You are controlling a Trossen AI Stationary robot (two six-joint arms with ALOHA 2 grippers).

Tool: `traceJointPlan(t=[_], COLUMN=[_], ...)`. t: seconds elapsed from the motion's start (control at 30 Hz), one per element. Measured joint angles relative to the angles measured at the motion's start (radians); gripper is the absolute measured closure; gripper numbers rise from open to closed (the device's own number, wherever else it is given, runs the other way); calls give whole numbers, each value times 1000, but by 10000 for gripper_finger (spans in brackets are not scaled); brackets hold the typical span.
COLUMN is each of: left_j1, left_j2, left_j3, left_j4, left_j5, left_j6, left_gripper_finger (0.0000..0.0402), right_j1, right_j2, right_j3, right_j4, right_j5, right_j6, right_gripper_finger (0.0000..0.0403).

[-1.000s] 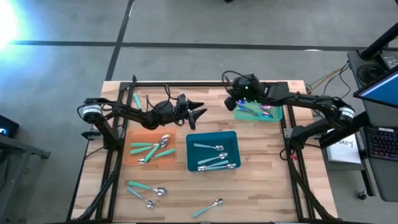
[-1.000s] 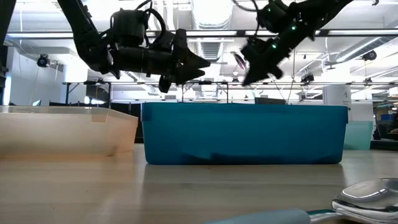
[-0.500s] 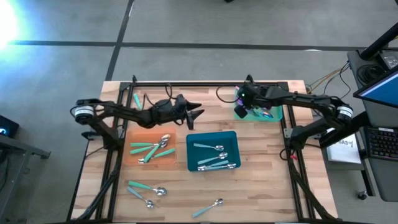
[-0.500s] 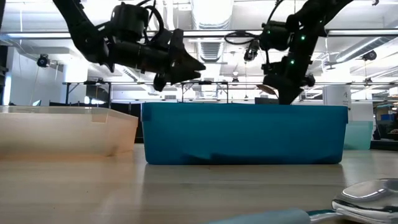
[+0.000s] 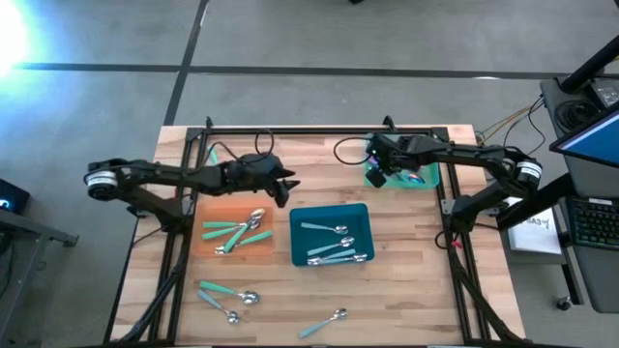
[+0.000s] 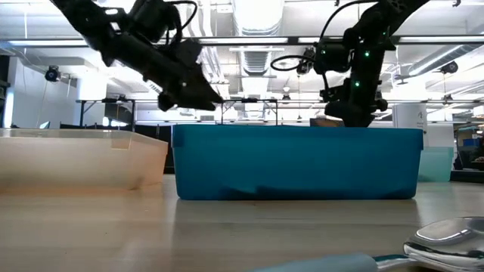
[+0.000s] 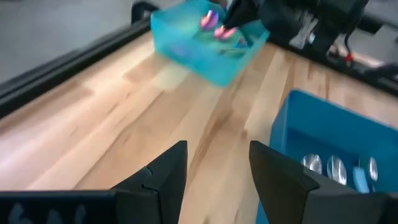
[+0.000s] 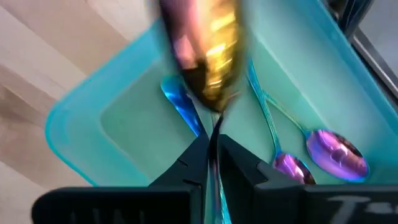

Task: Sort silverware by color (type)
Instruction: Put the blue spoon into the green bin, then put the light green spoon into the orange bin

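At about one o'clock on the bench (image 5: 406,280), the right pincer (image 8: 211,146) hangs low over the light-teal tray (image 5: 427,180), pinching an iridescent spoon (image 8: 208,53) by its handle. The step in hand is dropping it among the purple-blue pieces there; next it must part its fingers. The left pincer (image 7: 214,171), part open and empty, draws back leftward near centre.
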Motion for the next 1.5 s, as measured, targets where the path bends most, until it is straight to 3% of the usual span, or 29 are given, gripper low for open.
traceJointPlan(t=[0.33,0.63,0.77,1.1,1.27,1.5], left_j1=[1,15,39,143,187,230], left_j2=[-189,-264,-257,-220,-205,-175], left_j3=[0,0,0,0,-35,-90], left_j4=[-417,-821,-938,-1089,-1090,-1078], left_j5=[-12,-311,-356,-442,-445,-479], left_j6=[0,-96,-210,-388,-417,-568], left_gripper_finger=[245,245,245,245,245,245], right_j1=[0,0,0,0,0,0], right_j2=[0,-1,-1,-1,-1,-1], right_j3=[0,0,0,0,0,0], right_j4=[-83,-43,-6,9,11,17], right_j5=[1,1,0,0,-1,-1], right_j6=[6,-6,7,9,7,-29], right_gripper_finger=[332,272,256,261,263,253])
